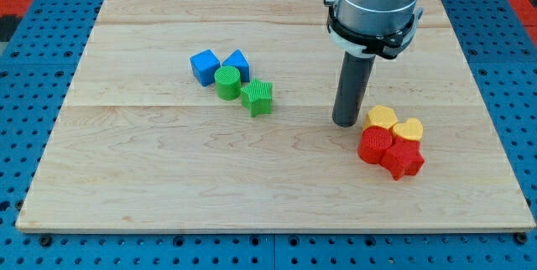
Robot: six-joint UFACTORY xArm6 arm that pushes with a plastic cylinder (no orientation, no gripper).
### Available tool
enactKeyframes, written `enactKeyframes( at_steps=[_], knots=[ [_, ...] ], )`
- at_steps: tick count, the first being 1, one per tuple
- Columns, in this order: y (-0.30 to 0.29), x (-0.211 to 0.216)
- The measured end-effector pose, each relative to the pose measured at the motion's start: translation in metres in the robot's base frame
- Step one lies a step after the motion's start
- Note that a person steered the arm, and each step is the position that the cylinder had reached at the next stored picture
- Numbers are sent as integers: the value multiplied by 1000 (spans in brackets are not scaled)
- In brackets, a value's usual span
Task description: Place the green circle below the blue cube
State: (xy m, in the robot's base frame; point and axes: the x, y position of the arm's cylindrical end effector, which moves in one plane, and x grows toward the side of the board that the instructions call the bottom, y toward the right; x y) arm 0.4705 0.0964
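Observation:
The green circle (226, 83) sits left of the board's middle. It touches the blue cube (204, 66) at its upper left and a second blue block (237, 63) at its upper right. A green star-shaped block (258, 97) lies against its lower right. My tip (345, 122) rests on the board well to the right of these blocks, just left of a yellow and red cluster.
Two yellow blocks (382, 117) (409, 129) and two red blocks (376, 145) (403, 159) are bunched at the right of the wooden board (168, 178). The arm's grey body (373, 6) hangs over the board's top right. A blue pegboard (25, 94) surrounds the board.

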Motion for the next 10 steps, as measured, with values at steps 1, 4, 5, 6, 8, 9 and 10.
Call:
enactKeyframes(
  at_steps=[1,4,5,6,8,9,10],
  knots=[
    [2,0],
    [52,-53],
    [38,-50],
    [-19,-44],
    [-68,-80],
    [-95,-66],
    [-152,-50]
  ],
)
